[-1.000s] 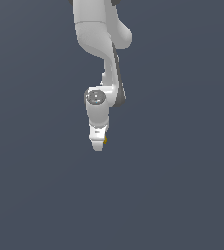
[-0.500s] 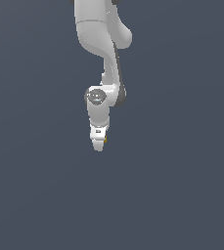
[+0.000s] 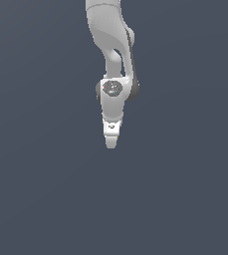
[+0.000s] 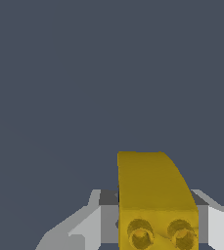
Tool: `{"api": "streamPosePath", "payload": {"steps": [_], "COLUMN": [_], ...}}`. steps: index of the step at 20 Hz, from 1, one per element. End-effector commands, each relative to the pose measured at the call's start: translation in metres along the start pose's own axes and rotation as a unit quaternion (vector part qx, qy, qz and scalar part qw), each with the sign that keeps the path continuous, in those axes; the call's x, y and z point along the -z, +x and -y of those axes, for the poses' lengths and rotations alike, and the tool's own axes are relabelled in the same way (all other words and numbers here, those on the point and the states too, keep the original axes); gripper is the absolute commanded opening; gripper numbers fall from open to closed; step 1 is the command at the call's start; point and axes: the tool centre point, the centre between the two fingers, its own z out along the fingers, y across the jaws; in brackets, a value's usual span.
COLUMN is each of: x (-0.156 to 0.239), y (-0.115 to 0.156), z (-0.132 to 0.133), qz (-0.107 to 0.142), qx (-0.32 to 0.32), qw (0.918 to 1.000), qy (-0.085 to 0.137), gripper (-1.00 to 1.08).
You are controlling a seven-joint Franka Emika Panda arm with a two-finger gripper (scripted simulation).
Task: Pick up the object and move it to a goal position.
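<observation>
Pinched between the 2 fingers of the gripper [image 4: 157, 229]: the object [image 4: 152, 195], sitting right in the pincer's gap, a grey pad pressed against each of its flanks in the wrist view. No offset to close, then; piece and pincer already joined, long axis running out from the fingers along the camera's line of sight, away from the palm. Only 1 arm on the rig, so no question of which is nearer. Yellow-orange in colour, blocky, with a flat face toward the camera bearing 2 round studs or sockets side by side, and a top that curves down on 1 edge like a sloped brick. In the exterior view, the gripper [image 3: 111, 144] pointing straight down from the white arm [image 3: 110, 45] against a plain dark-grey ground [image 3: 36, 174], with the piece itself not to be made out there, hidden by the fingers or too small to tell. No goal marker visible in either view, so direction of the carry impossible to judge from here. Probably the transport step, grasp apparently secure, with slippage of so small a piece the likeliest risk.
</observation>
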Motion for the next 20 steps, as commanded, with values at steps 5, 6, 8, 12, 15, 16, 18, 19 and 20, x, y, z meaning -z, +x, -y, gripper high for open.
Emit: {"api": "streamPosePath", "payload": {"steps": [5, 6, 8, 12, 15, 16, 18, 19, 20], "x": [0.048, 0.055, 0.068, 0.090, 0.101, 0.104, 0.107, 0.108, 0.108], "y": [0.060, 0.069, 0.086, 0.114, 0.127, 0.131, 0.135, 0.136, 0.136], "z": [0.012, 0.014, 0.017, 0.021, 0.022, 0.023, 0.023, 0.023, 0.022], "qz": [0.000, 0.000, 0.000, 0.000, -0.001, -0.001, -0.001, -0.001, -0.001], "qx": [0.001, 0.001, 0.001, 0.001, 0.001, 0.001, 0.001, 0.001, 0.000], "qw": [1.0000, 1.0000, 1.0000, 1.0000, 1.0000, 1.0000, 1.0000, 1.0000, 1.0000], "qy": [-0.001, -0.001, 0.000, 0.000, 0.000, 0.000, 0.000, 0.000, -0.001], "gripper": [-1.00, -1.00, -1.00, -1.00, -1.00, -1.00, -1.00, -1.00, -1.00]}}
